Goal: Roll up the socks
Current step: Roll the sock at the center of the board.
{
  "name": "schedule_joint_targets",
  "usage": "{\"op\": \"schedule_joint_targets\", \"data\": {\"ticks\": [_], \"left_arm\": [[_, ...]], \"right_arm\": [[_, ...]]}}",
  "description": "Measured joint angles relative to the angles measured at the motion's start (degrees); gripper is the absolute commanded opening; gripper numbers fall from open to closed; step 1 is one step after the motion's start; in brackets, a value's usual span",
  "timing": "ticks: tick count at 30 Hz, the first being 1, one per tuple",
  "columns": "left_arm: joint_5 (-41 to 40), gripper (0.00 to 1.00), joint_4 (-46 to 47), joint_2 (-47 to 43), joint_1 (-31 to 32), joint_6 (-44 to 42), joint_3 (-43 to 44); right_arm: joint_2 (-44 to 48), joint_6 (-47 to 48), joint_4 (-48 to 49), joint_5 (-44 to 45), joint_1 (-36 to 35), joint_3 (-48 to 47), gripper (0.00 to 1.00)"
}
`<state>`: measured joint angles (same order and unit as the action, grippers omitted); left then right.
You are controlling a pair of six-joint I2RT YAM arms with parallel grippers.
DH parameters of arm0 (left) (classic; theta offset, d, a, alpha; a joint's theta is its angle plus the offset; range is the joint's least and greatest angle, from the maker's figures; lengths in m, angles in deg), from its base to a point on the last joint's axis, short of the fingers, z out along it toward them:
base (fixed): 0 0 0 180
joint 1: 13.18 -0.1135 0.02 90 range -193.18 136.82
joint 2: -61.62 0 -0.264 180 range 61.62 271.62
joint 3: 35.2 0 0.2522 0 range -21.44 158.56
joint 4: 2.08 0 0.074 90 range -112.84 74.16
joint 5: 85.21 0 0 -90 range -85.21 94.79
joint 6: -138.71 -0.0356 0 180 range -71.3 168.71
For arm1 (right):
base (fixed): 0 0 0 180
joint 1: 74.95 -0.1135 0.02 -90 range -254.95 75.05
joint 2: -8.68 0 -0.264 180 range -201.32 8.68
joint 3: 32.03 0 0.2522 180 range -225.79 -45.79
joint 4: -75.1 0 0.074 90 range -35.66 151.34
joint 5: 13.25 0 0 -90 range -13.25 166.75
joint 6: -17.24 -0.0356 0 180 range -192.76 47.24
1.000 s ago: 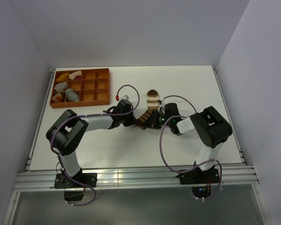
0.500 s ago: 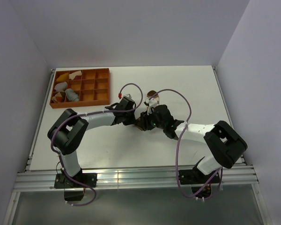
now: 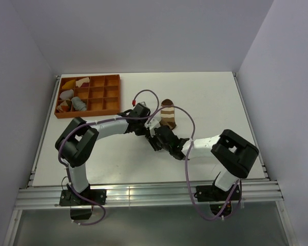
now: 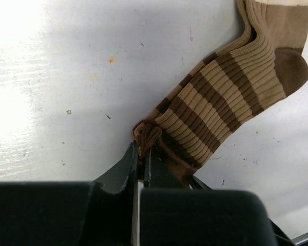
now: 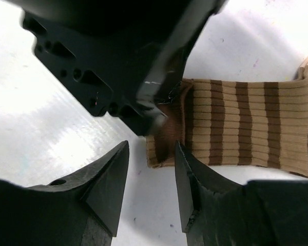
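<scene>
Right gripper (image 5: 151,147) opened beside brown sock (image 4: 220,102); tray (image 3: 99,93) holds grey sock (image 3: 79,104).

Our left arm (image 3: 110,125) stretches low across the table to the brown sock (image 3: 168,115), left jaws pinched tight on the sock's cuff edge. Our right arm (image 3: 203,146) folds in toward the same cuff, right jaws parted, their tips on either side of its corner.
</scene>
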<state>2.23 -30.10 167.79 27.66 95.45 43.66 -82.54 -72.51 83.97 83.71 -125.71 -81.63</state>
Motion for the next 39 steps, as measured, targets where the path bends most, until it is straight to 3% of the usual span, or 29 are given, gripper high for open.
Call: {"op": "schedule_joint_targets", "data": {"ticks": [5, 8, 12, 15, 19, 21, 27, 33, 39], "left_arm": [[0.13, 0.00, -0.70, 0.35, -0.04, -0.63, 0.74], [0.11, 0.00, -0.83, 0.44, -0.24, -0.72, 0.83], [0.15, 0.01, -0.94, 0.52, -0.42, -0.81, 1.03], [0.20, 0.09, -0.83, 0.52, -0.55, -0.61, 1.01], [0.39, 0.21, -0.07, 0.04, -1.03, -0.26, 0.11], [0.66, 0.32, 0.44, -1.09, -1.77, 0.35, -1.20], [0.33, 0.52, 2.58, -7.06, -4.57, 2.49, -6.71], [-0.33, 0.53, 6.40, -12.92, -5.95, 4.28, -10.78], [0.20, 0.51, 10.08, -13.73, -5.95, 5.84, -13.53]], "right_arm": [[-4.57, 1.44, 2.36, 3.17, -1.40, -0.90, 0.43], [-5.64, 2.12, 3.96, 4.98, -1.90, -1.25, 0.35], [-5.81, 2.40, 4.48, 6.40, -1.99, -1.31, 0.12], [-5.81, 1.77, 4.59, 6.67, -2.01, -1.31, 0.00], [-5.77, -0.87, 4.59, 4.94, -1.44, -1.31, 0.00], [-5.53, -2.60, 4.55, 2.40, -0.07, -1.31, 0.00], [-5.22, -10.23, 3.98, -11.50, 7.50, -1.68, 0.00], [-7.45, -18.88, 3.76, -24.85, 14.12, -3.37, 0.00], [-12.15, -30.77, 11.50, -37.90, 20.11, -2.38, 0.00]]}}
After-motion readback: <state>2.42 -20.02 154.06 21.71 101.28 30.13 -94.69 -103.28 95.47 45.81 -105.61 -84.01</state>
